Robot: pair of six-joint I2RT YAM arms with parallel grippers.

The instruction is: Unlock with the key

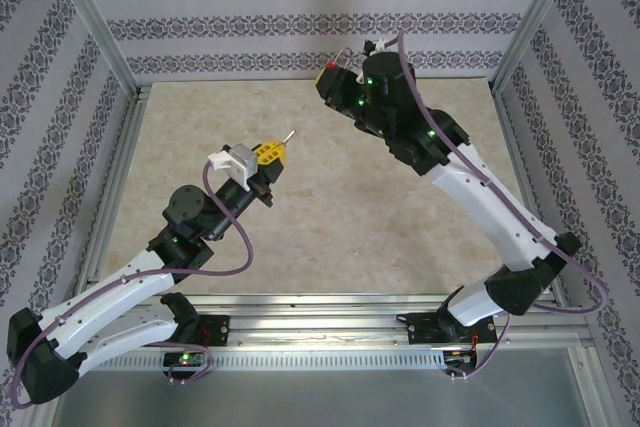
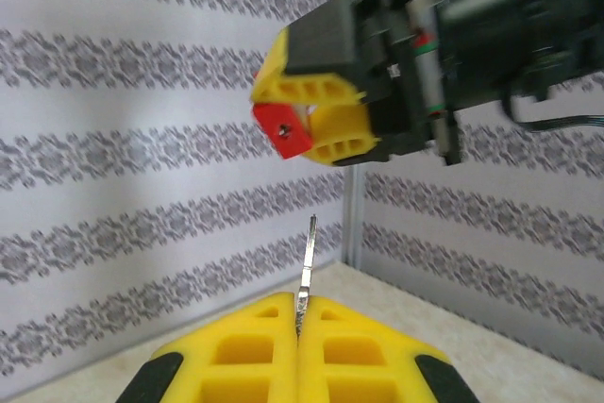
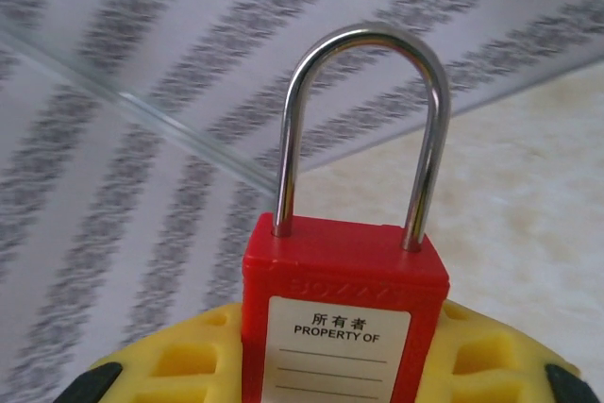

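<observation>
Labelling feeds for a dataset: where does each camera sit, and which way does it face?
Top external: above and behind the bases, looking down on the table; both arms show, left gripper shut on the key, right gripper on the padlock.
Left wrist: on the left arm, looking along its yellow fingers and the key toward the right gripper.
Right wrist: on the right arm, looking past its own fingers up the padlock's shackle to the wall.
Shared: top and left wrist both show key and padlock.
</observation>
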